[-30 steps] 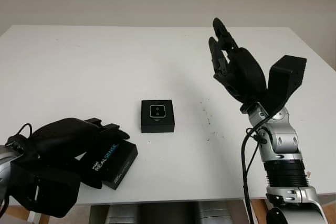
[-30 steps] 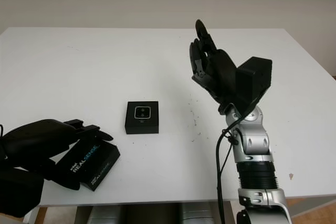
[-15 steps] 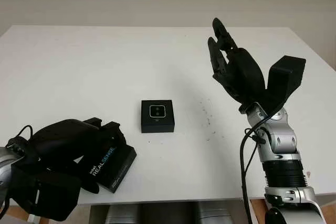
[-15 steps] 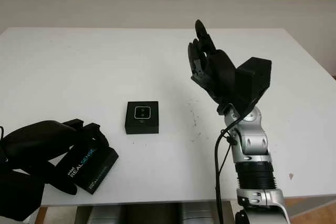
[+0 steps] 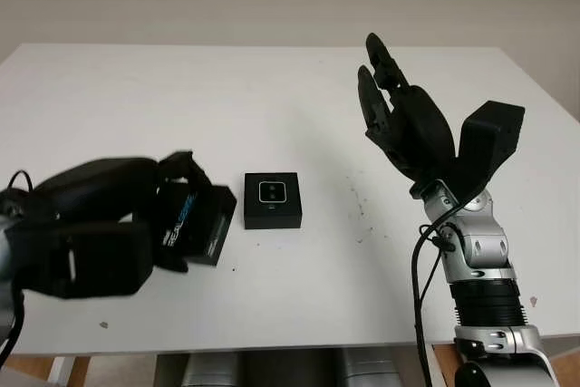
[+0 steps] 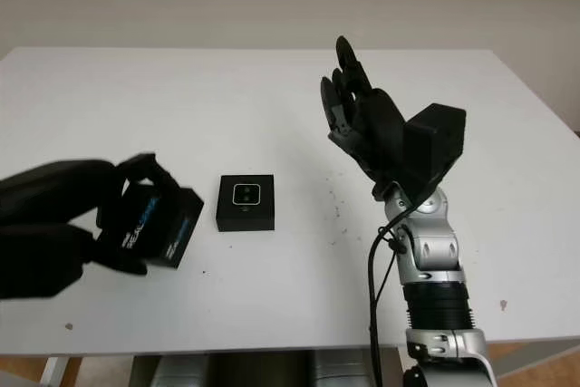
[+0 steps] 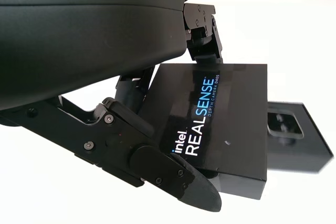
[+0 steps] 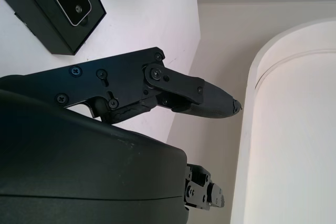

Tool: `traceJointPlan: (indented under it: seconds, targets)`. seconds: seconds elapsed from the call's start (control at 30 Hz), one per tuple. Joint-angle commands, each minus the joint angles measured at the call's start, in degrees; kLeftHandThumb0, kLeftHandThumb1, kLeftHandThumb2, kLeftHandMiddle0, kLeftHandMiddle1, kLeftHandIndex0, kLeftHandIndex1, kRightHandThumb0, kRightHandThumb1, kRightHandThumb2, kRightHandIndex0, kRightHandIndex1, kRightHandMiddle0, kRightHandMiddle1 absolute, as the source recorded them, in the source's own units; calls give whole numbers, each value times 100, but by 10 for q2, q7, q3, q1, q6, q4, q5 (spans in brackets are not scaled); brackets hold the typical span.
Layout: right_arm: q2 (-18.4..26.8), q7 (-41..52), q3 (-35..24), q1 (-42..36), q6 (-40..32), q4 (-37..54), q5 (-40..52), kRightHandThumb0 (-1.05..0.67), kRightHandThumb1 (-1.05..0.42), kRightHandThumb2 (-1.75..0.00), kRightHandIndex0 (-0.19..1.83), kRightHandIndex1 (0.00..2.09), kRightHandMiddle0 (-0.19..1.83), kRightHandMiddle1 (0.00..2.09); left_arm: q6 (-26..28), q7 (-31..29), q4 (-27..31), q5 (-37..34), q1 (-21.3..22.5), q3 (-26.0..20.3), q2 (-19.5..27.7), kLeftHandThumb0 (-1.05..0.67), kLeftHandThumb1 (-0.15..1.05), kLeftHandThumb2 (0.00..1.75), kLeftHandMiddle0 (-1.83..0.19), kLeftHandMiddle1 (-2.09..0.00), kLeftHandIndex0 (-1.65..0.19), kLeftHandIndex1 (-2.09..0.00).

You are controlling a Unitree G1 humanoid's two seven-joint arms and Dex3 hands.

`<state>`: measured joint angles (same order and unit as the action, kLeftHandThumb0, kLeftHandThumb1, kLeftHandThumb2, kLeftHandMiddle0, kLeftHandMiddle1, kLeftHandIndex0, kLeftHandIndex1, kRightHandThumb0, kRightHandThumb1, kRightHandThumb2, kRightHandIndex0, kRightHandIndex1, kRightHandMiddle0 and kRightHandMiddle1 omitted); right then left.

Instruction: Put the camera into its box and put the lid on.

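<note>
The black box (image 5: 272, 201) sits open near the table's middle, with the camera (image 5: 272, 192) lying in it, its two lenses facing up. My left hand (image 5: 177, 210) is shut on the black lid (image 5: 192, 223) printed "REALSENSE", holding it tilted above the table just left of the box. The left wrist view has the lid (image 7: 220, 124) between my fingers (image 7: 157, 169), with the box (image 7: 294, 140) just beyond it. My right hand (image 5: 385, 101) is open and raised to the right of the box. The box (image 8: 52, 11) also shows in the right wrist view.
The white table (image 5: 181, 106) stretches wide behind the box. Small dark specks (image 5: 358, 201) lie between the box and my right arm (image 5: 476, 251), which stands at the table's near right edge.
My left hand has lifted the lid off the table's front-left edge and raised it nearly straight up, close beside the box. The right hand has barely moved.
</note>
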<state>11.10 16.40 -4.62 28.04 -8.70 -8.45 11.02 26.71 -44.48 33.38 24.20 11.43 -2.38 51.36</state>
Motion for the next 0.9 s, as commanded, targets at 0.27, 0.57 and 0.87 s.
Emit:
traceJointPlan:
  seconds: [0.27,0.57,0.87]
  targets:
    - [-5,-7,7,-5,1,7,-9,-51,-105,-65,-19,0,-19,3,57,-14,-38,71,120,111,-12,-27,105,20,-86,-209,-41,-209]
    - [-10,-10,11,-6,8,-1,-12,-55,-105,-64,-19,0,-19,2,70,-37,-110,91,193,170,-59,-28,105,19,-94,-209,-53,-209]
    - [-15,-20,12,-4,10,0,-17,-55,-105,-64,-19,0,-18,4,126,-65,-160,91,242,204,-108,-30,105,19,-61,-209,-38,-206]
